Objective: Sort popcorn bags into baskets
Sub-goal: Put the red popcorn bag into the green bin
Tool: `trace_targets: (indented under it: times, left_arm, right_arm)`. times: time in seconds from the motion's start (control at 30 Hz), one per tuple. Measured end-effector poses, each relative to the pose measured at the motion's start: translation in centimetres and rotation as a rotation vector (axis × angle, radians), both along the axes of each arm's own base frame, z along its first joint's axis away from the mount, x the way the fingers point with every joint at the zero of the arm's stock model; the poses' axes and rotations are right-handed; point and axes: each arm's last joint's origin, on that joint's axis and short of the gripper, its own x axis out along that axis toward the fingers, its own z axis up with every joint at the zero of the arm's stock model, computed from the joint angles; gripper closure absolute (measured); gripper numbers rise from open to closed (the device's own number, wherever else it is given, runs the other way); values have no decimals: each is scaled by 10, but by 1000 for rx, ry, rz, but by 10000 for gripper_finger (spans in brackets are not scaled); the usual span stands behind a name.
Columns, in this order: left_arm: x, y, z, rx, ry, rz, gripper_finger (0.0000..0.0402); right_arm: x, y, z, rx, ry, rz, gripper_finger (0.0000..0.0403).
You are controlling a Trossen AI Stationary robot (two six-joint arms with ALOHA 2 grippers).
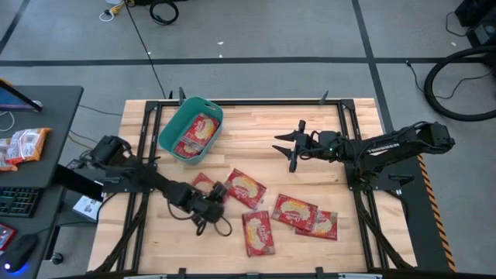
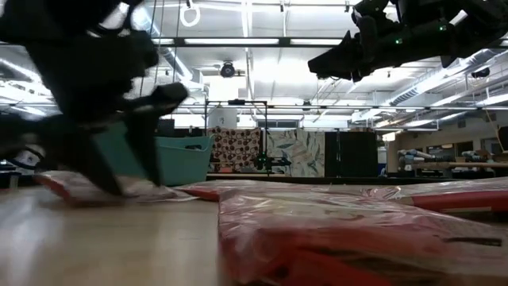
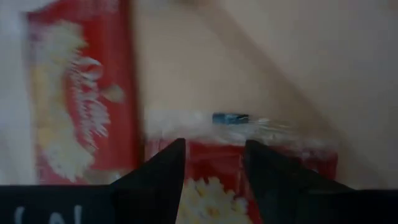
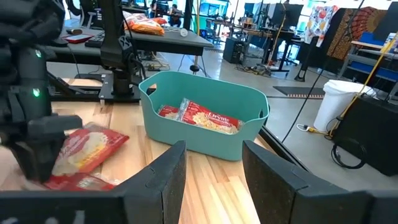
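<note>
The teal basket (image 1: 172, 124) (image 4: 249, 140) stands at the table's far left with popcorn bags (image 1: 196, 133) (image 4: 200, 116) lying inside. Several red bags lie flat on the near half of the table (image 1: 246, 188) (image 1: 293, 210) (image 1: 258, 232). My left gripper (image 1: 215, 194) (image 3: 214, 146) is open and low over one bag (image 1: 202, 182) (image 3: 214, 186), both fingers over its face, short of its end with the clear sealed edge (image 3: 205, 121). My right gripper (image 1: 284, 152) (image 4: 212, 146) waits open, high above the table's middle, pointing level at the basket. My left gripper comes at the bag's end (image 3: 214, 165) slanting down from the table's left, its open fingers (image 2: 107, 171) both above the bag. The bag lies flat on the table. In the low view the fingertips reach down to the bag, but I cannot tell whether they touch it.
Another bag (image 3: 81, 93) lies close beside the one under my left gripper. A further bag (image 1: 319, 225) overlaps its neighbour at the near right. A black desk (image 1: 46, 101) with more packets (image 1: 23, 145) stands left of the table. Bare wood lies between basket and right arm.
</note>
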Motion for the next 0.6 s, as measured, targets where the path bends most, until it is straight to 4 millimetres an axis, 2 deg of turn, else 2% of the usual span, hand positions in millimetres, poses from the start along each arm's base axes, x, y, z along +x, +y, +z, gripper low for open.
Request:
trace_targets:
  times: [0.2, 0.37, 0.47, 0.6]
  left_arm:
    - [26, 21, 1, 88, -180, 8, 228]
    - [42, 46, 21, 185, -382, 266, 228]
    - [42, 51, 36, 66, -349, 326, 228]
    - [40, 49, 55, -189, -246, 279, 228]
  right_arm:
    - [0, 0, 0, 0, 0, 0, 240]
    - [0, 0, 0, 0, 2, 0, 240]
    - [0, 0, -1, 1, 8, 0, 240]
    - [0, 0, -1, 3, 15, 0, 240]
